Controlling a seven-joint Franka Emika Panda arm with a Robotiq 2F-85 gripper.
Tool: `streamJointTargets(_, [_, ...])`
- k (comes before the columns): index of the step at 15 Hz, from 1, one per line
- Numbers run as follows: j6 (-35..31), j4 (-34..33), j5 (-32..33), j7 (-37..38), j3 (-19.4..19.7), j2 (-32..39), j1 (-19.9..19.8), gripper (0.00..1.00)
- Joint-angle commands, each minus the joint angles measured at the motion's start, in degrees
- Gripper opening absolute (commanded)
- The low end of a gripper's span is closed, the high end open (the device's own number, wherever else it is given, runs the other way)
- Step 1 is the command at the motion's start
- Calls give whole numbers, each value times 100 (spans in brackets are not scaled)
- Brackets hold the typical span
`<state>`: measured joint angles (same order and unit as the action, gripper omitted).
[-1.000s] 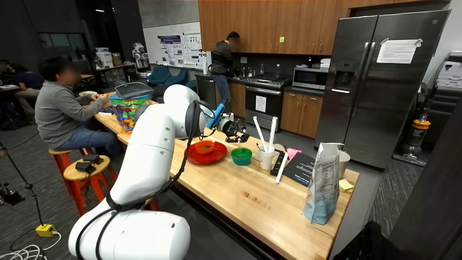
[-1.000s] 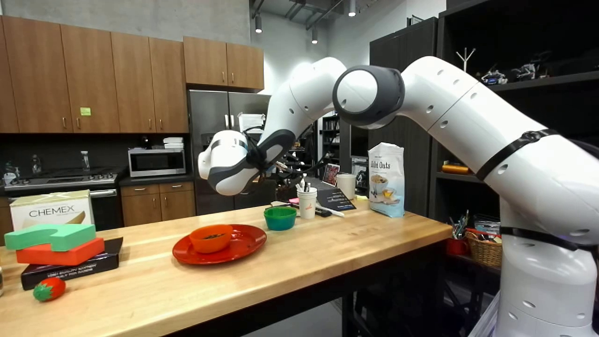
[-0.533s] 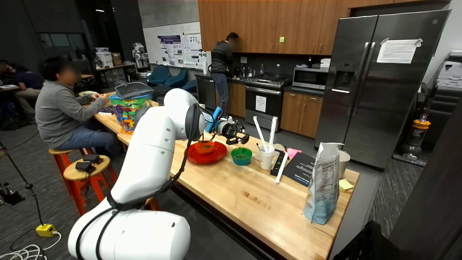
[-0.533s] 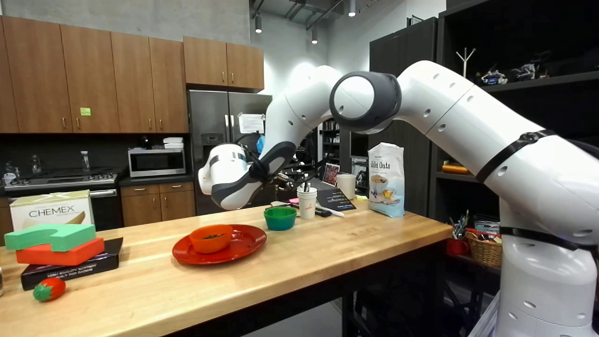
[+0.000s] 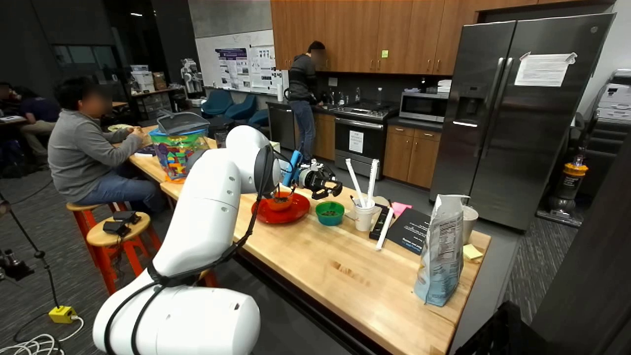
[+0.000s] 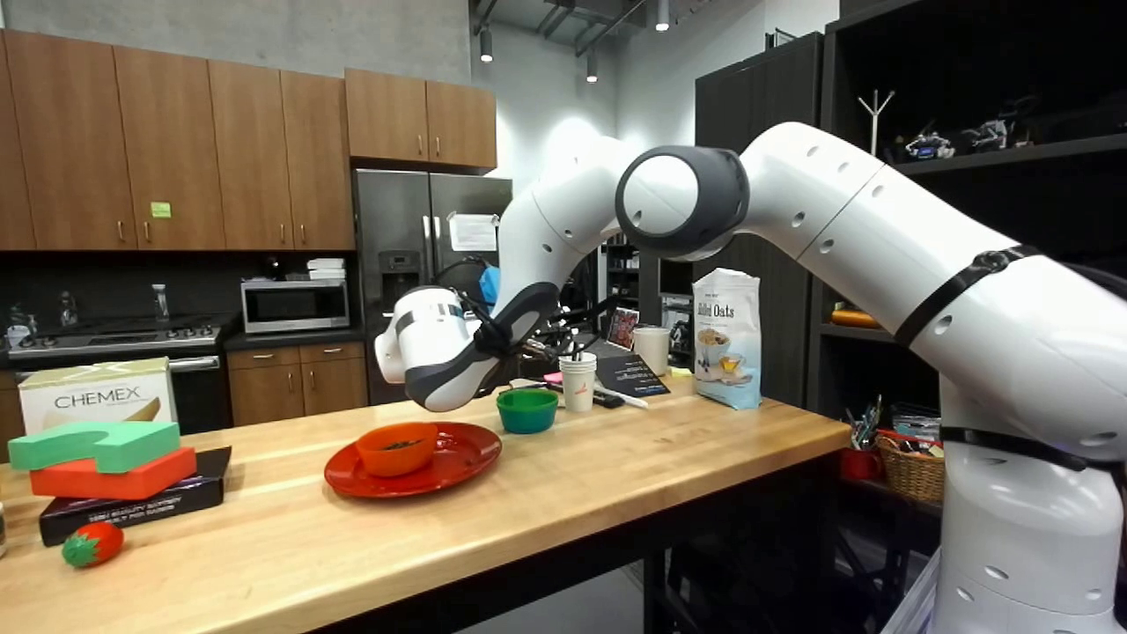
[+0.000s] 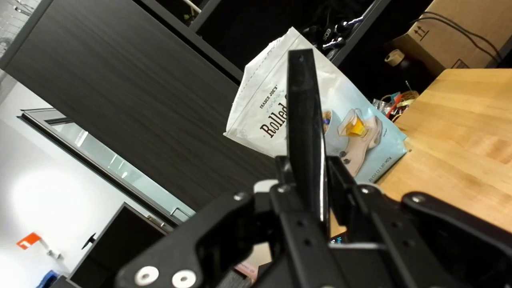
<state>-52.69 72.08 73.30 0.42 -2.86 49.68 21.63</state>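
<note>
In the wrist view my gripper [image 7: 306, 170] is shut on a flat black handle [image 7: 303, 100] with a small hole at its tip. The handle's lower end is hidden among the black fingers. My gripper [image 5: 329, 187] hangs well above the table, higher than a green bowl [image 5: 330, 207] with brown bits inside; an exterior view shows it largely behind the arm. Beside that bowl, an orange bowl [image 6: 396, 451] with dark bits stands on a red plate [image 6: 471, 458]. Behind the handle in the wrist view stands a bag of rolled oats [image 7: 260, 112].
White stacked cups [image 5: 364, 219] with tall white sticks stand near the green bowl. A black booklet [image 5: 410, 229] lies beyond them, before the oats bag [image 5: 438, 251]. Foam blocks [image 6: 114, 480] and a toy strawberry [image 6: 93, 543] lie at one end. A seated person [image 5: 93, 138] is at the table.
The arm's wrist has sunk toward the table, while the gripper has dropped only slightly and tilted. The bowls and plate have stayed put.
</note>
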Motion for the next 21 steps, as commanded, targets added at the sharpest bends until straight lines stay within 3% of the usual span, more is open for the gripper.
streamJointTargets(1, [105, 24, 290, 226, -25, -38, 13, 6])
streamJointTargets(15, [723, 69, 1233, 113, -49, 102, 145, 6])
streamJointTargets(16, [656, -3, 1174, 219, -99, 142, 113, 25])
streamJointTargets(21, [689, 22, 1175, 219, -102, 154, 112, 25])
